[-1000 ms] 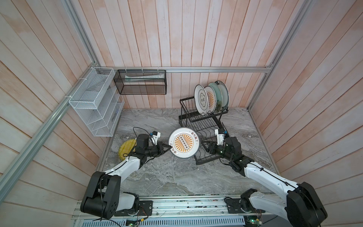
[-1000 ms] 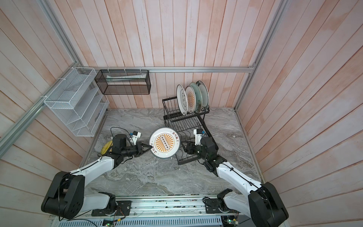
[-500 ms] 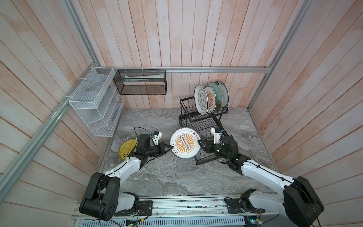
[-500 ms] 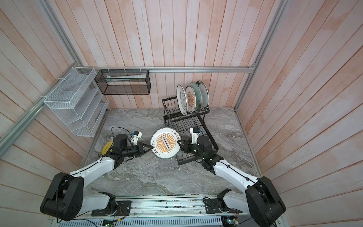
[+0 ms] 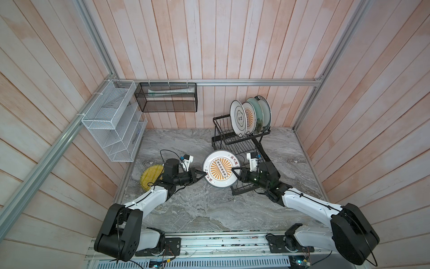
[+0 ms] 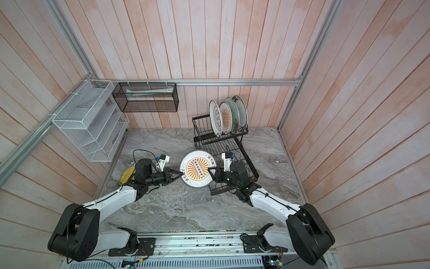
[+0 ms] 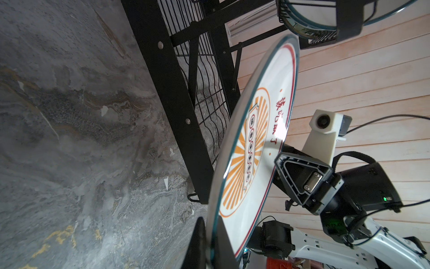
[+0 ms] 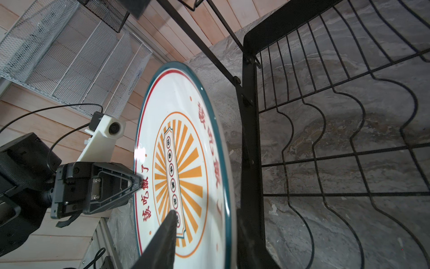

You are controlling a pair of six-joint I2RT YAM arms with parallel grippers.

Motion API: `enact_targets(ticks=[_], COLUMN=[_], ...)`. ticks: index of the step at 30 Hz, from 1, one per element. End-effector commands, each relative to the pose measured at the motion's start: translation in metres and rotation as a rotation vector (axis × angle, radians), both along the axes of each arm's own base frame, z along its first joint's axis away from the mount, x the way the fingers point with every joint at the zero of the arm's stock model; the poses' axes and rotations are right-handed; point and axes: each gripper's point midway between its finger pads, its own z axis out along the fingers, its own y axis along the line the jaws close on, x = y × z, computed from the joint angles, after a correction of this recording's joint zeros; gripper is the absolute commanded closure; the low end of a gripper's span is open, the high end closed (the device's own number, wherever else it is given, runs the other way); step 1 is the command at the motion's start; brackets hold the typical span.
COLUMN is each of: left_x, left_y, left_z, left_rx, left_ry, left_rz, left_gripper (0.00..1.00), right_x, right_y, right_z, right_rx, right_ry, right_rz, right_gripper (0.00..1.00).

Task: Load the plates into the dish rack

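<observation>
Grey marbled surface, seen from above. Two arms reach in from the near edge and meet at mid-surface on a white plate with an orange sunburst. It is tilted and lifted, just in front of the lower tray of the black wire dish rack.

The left gripper is clamped tight on the plate's left rim. The right gripper, which stood back by the rack a second ago, has moved in. Its fingers now straddle the opposite rim and have narrowed, though I cannot tell whether they already pinch it. The plate itself has barely shifted. This looks like a handover, so that the right arm can carry the plate to the rack.

By the left edge a yellow ribbed plate lies flat, not yet loaded. At the far right corner, four plates stand upright in the rack's upper basket.
</observation>
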Motion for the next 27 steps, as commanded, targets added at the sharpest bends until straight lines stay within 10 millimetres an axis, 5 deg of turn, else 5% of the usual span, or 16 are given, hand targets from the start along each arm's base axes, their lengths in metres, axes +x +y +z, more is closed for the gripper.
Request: enact_targets(ticks=[1, 27], left_x=[0.0001, 0.0071], left_y=[-0.0049, -0.0084], left_z=[0.0083, 0.0053], left_rx=[-0.027, -0.03], left_ry=[-0.04, -0.036], left_rz=[-0.025, -0.031], left_gripper=[1.0, 1.0], right_x=[0.0036, 0.0038], right_y=[0.0103, 0.0167], right_z=[0.0182, 0.0159], right_rx=[0.04, 0.027], right_ry=[-0.036, -0.025], right_rz=[0.023, 0.051], right_gripper=[0.61, 0.84])
